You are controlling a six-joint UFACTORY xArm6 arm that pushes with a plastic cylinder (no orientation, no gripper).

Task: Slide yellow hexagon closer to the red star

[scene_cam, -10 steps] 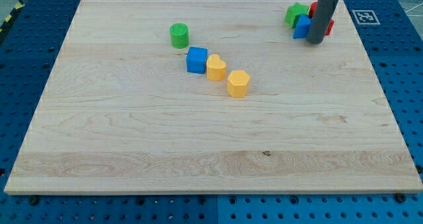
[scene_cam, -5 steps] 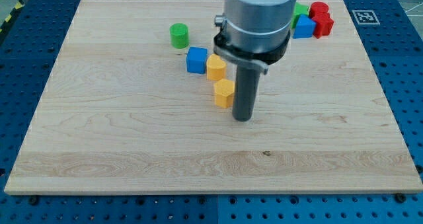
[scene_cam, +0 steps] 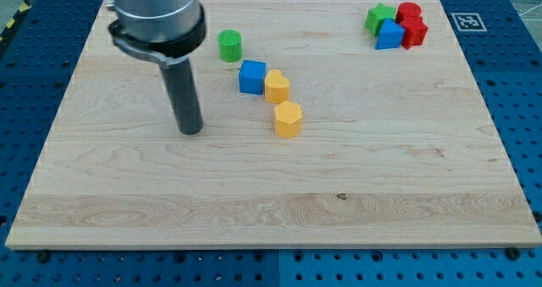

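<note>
The yellow hexagon (scene_cam: 288,118) lies near the board's middle. My tip (scene_cam: 190,130) rests on the board well to the hexagon's left, apart from every block. A yellow heart-like block (scene_cam: 277,86) sits just above the hexagon, touching a blue cube (scene_cam: 251,76). The red star (scene_cam: 414,35) is at the view's top right, in a cluster with a red cylinder (scene_cam: 409,13), a blue block (scene_cam: 389,35) and a green block (scene_cam: 379,18).
A green cylinder (scene_cam: 229,46) stands at the view's top, left of centre, just right of the arm's body. The wooden board (scene_cam: 271,211) lies on a blue perforated table. A fiducial tag (scene_cam: 467,21) is off the board's top right corner.
My tip went from the top right cluster to the hexagon's right side, nudged it left and down, then passed over to its left. The other blocks have not moved.
</note>
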